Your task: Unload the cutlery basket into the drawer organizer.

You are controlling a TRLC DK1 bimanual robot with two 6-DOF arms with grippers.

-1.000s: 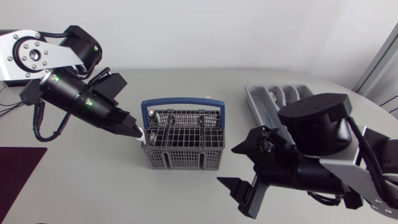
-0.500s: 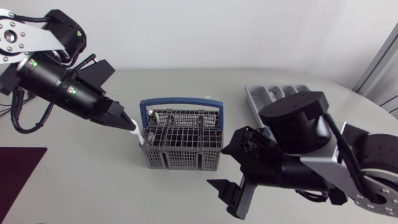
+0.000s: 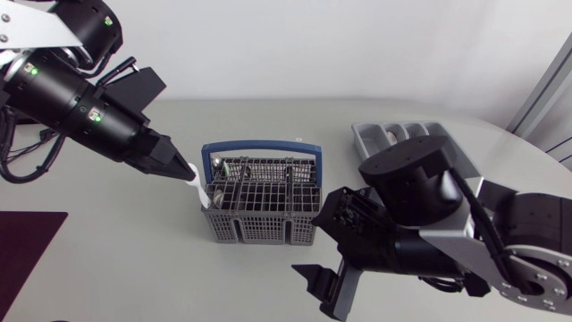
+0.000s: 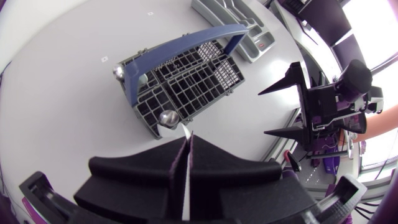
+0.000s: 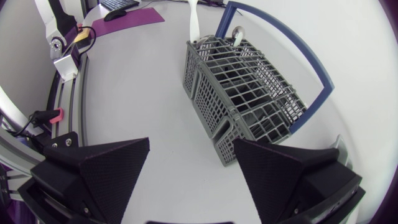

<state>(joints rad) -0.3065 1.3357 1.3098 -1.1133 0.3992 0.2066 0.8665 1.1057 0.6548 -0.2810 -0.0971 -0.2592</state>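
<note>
The white utensil (image 3: 196, 187) is pinched between the two fingers of my left gripper (image 3: 183, 171). They are pressed nearly together, with only its thin flat shaft between them. In the left wrist view the shaft shows as a pale strip (image 4: 186, 142) running out past the fingertips (image 4: 198, 144). I cannot tell what kind of utensil it is.

It slants down from my fingertips, and its lower end is at the left corner of the grey cutlery basket (image 3: 264, 219), right at the rim. I cannot see whether the end is still inside a compartment. Just beside that corner a rounded metal spoon (image 4: 168, 117) stands in the basket. The basket's blue handle (image 3: 262, 146) arches over its far side.

My right gripper (image 3: 313, 243) hangs in front of the basket's right end. Its fingers are spread wide, hold nothing and are apart from the mesh. From its own camera the basket lies ahead of the gap between the fingers (image 5: 115, 165).

The grey drawer organizer (image 3: 391, 141) sits well apart from the basket, on the far right of the table (image 3: 125, 259). A dark purple mat (image 3: 22, 246) lies at the table's left edge.
</note>
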